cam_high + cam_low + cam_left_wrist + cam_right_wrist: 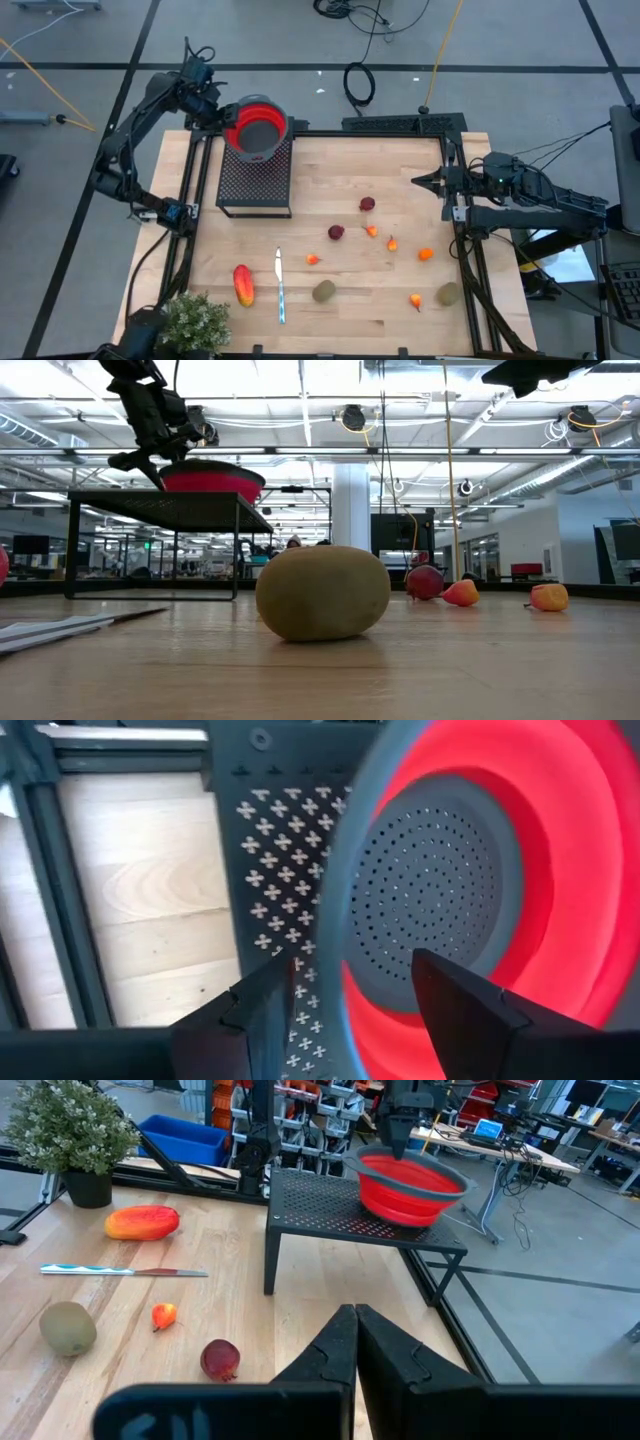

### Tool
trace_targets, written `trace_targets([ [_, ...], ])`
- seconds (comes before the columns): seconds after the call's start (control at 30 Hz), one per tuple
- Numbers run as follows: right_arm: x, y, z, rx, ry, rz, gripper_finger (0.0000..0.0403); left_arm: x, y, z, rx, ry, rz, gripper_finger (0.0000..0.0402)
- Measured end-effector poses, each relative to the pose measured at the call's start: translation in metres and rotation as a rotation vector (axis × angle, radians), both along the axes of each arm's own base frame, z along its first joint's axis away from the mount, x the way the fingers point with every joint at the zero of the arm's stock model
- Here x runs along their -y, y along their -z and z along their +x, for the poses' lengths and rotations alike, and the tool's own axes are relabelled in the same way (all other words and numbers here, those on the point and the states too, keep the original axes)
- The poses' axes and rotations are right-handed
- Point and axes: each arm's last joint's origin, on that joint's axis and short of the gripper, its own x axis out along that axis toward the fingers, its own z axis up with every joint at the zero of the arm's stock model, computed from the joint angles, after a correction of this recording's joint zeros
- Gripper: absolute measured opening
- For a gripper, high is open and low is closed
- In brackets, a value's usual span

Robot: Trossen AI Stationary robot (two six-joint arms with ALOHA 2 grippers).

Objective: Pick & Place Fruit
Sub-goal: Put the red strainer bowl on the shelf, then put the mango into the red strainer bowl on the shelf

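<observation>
High view — elongated red-orange fruit (242,284), kiwi-like ovals (324,291) brown-green.

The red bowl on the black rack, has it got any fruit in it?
Empty. The red bowl shows only its bare holey bottom in the left wrist view, and the fruit lies on the table.

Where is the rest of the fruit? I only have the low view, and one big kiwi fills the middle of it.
Observer: A second kiwi lies near the right edge of the table, on the right arm's side.
Operator: Anything in the red bowl up on the rack?
Observer: No fruit shows inside the red colander; its perforated bottom is bare.
Operator: Is the left end effector gripping it?
Observer: The left end effector straddles the colander's rim with its fingers apart. The right end effector waits shut by the table's right edge.
</observation>
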Motion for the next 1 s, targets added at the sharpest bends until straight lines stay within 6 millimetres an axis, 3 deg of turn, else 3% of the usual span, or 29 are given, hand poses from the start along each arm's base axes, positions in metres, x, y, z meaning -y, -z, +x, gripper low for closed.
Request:
trace_targets([
  [0.27,0.0,0.0,0.0,0.0,0.0,0.0,0.0,0.012,-0.018,-0.017,0.031,-0.041,0.078,0.0193],
  [0.53,0.002,0.0,0.0,-0.002,0.07,-0.012,0.0,0.038,-0.039,-0.022,0.083,-0.022,0.173,0.0164],
  [0.73,0.002,0.0,0.0,-0.004,0.074,-0.017,0.0,0.069,-0.058,-0.022,0.127,0.041,0.27,0.0106],
  [0.93,0.002,0.0,0.0,-0.004,0.073,-0.018,0.0,0.102,-0.072,-0.017,0.181,0.126,0.341,0.0016],
  [1.0,0.002,0.0,0.0,-0.004,0.073,-0.017,0.0,0.111,-0.076,-0.015,0.186,0.148,0.366,0.0007],
])
